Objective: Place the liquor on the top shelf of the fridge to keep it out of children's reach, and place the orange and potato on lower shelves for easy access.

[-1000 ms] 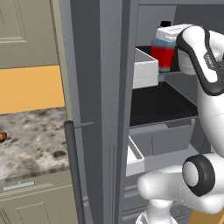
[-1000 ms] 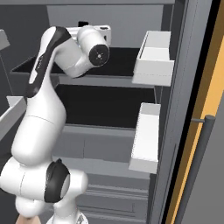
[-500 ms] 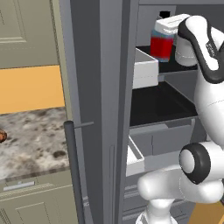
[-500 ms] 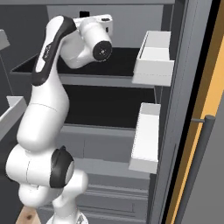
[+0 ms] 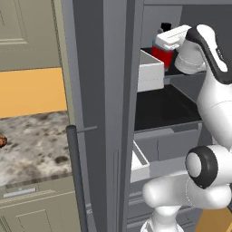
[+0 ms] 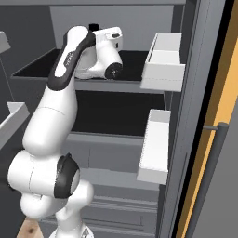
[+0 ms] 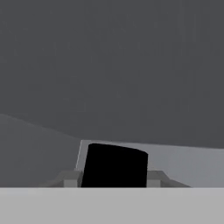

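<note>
Grey fridge (image 5: 102,90) interior ahead of you, door swung wide, dark shelves inside.

Fingers: you have them clenched on the liquor (image 5: 163,49). In the hand view the gripper (image 7: 113,181) sits low at 6 o'clock with the black cap (image 7: 114,165) rising between the tips (bottle body below the cap is hidden there). In the left base view the red lower body and pale shoulder show just at 7 o'clock of the white hand.

Outward: the bottle is over the top shelf (image 6: 135,60), toward its back; whether its base already touches the shelf cannot be told. A white door bin (image 5: 149,70) sits at 7 o'clock of the bottle in the left base view. The next shelf down (image 5: 163,106) is bare and dark.

Step in hand, as judged: placing the liquor, first of three items. Orange and potato not yet shelved; a small reddish-brown lump (image 5: 2,141) lies at the counter's (image 5: 41,140) far edge, at 9 o'clock of that view.

Next move calls for: lower until the base seats flat, then let go and draw straight back, keeping clear of the cap and the shelf lip.
</note>
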You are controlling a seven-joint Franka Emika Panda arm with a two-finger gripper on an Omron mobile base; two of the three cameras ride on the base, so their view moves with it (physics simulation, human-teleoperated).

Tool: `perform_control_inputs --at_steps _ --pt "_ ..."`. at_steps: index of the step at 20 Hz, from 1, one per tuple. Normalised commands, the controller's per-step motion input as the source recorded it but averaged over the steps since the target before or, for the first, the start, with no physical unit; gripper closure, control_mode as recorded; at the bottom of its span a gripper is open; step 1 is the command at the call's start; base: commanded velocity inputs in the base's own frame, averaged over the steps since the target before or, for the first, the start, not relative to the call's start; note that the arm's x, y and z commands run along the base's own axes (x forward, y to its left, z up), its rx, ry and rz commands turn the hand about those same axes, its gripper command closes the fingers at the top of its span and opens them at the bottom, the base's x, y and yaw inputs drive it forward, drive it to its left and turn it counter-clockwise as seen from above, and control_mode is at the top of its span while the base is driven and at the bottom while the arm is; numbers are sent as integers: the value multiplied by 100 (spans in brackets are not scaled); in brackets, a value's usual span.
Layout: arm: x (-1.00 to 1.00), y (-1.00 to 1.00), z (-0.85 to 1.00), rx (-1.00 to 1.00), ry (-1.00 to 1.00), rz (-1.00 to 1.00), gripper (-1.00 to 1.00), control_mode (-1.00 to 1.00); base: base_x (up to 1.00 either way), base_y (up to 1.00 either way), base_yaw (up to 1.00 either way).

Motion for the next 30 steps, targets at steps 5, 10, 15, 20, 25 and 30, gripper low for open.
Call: perform_control_inputs --at_steps 5,10,15,20,25,30 --pt "57 0 -20 0 -12 0 100 -100 0 0 0" --pt "68 5 -1 0 -9 0 100 -100 0 0 0" --pt "29 6 0 0 -2 0 -100 -100 0 0 0" --pt "-9 0 0 -4 -2 0 -100 -100 0 0 0" --pt "-35 0 0 -5 -6 0 -100 -100 0 0 0" --pt "-65 -1 0 -8 1 0 -100 -100 0 0 0"
